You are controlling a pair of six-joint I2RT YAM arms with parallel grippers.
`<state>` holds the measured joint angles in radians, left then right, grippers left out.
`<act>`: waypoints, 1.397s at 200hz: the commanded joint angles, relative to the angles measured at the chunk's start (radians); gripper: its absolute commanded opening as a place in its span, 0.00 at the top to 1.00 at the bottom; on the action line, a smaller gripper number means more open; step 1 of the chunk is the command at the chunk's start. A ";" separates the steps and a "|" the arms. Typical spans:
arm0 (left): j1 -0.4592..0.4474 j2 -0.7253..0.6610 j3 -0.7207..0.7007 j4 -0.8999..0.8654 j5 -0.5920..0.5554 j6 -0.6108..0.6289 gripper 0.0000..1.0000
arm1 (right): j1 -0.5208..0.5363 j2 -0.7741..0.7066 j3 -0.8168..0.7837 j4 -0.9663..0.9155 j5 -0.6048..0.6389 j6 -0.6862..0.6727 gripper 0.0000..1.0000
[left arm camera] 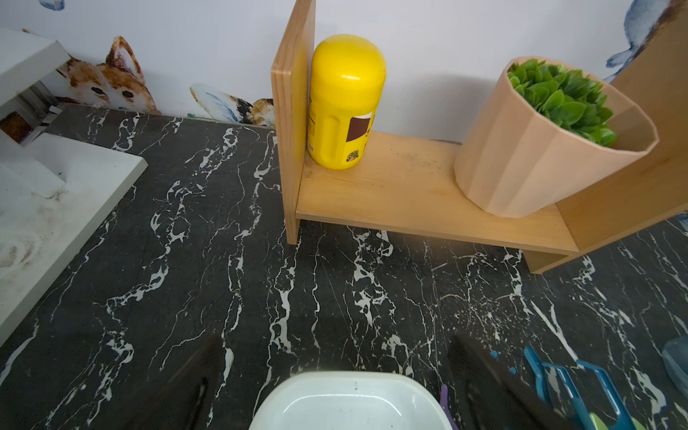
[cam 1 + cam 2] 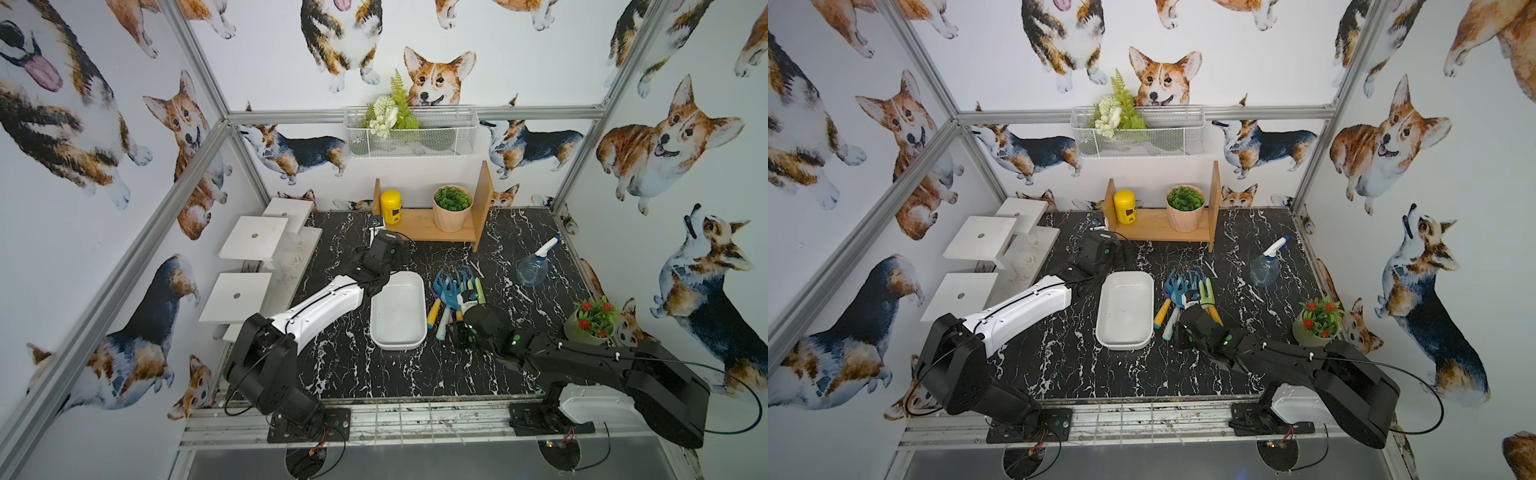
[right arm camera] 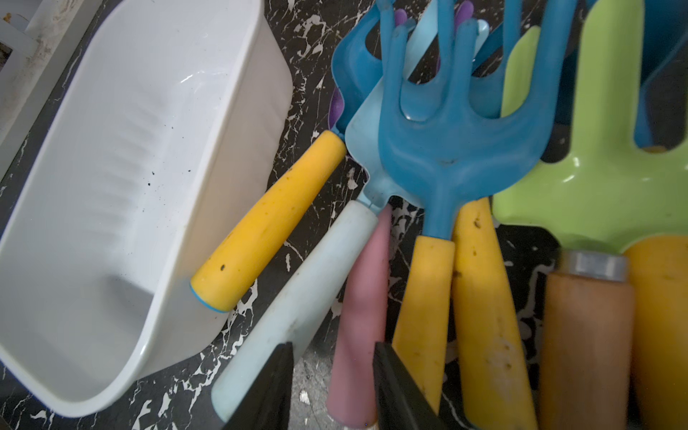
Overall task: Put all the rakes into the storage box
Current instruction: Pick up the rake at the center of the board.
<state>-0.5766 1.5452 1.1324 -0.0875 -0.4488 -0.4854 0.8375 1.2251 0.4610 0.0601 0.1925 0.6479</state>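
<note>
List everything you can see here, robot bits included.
storage box: one, white, table centre
garden tools: several, blue and green heads, mixed handles, heaped beside box
spray bottle: one, clear blue, far right
wooden shelf: one, tan, table's back
canister: one, yellow, on shelf
potted plant: one, green, on shelf
flowering plant: one, red, right edge
wire basket: one, white, back wall
platforms: three, white, left side
left gripper: one, black, open, past box's far end
right gripper: one, black, open, straddling pink handle
</note>
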 commanded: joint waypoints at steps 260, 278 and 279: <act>0.000 -0.056 -0.083 0.031 -0.008 -0.068 0.00 | -0.055 0.184 0.033 -0.071 0.024 0.042 0.67; 0.000 -0.059 -0.085 0.041 -0.003 -0.066 0.01 | -0.055 0.168 0.027 -0.071 0.040 0.058 0.82; 0.000 -0.059 -0.085 0.041 -0.002 -0.066 0.01 | -0.055 0.166 0.027 -0.071 0.041 0.058 0.83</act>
<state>-0.5766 1.4940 1.0515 -0.0792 -0.4484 -0.5480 0.7830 1.3956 0.4915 0.0490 0.2249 0.7044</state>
